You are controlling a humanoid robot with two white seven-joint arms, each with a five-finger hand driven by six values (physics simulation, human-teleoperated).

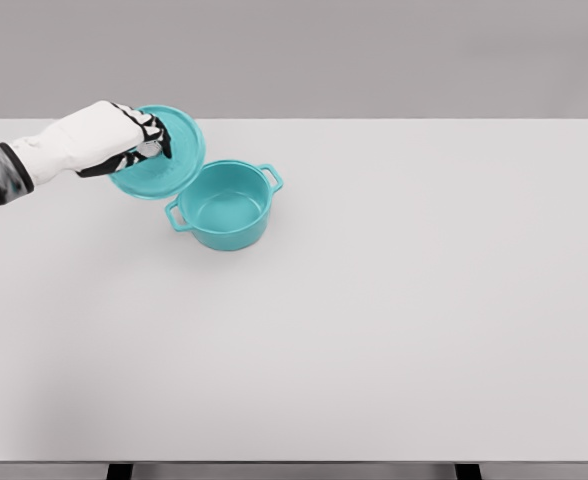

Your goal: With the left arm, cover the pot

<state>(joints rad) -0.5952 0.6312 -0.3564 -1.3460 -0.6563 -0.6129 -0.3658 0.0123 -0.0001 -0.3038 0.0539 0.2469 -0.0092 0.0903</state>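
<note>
Left hand (124, 140) apparently grips lid (169, 160), tilted just beside open pot (226, 205).

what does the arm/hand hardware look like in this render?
Only the left arm shows. The left hand has a smooth white shell over its back and black fingers with white segments. The forearm is white, with a dark grey-black band near the picture's left edge. No cables or markings visible. Right arm is out of view.

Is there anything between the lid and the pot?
No. In the head view the lid, held by the left robot hand, overlaps the pot's rim, nothing between them.
</note>
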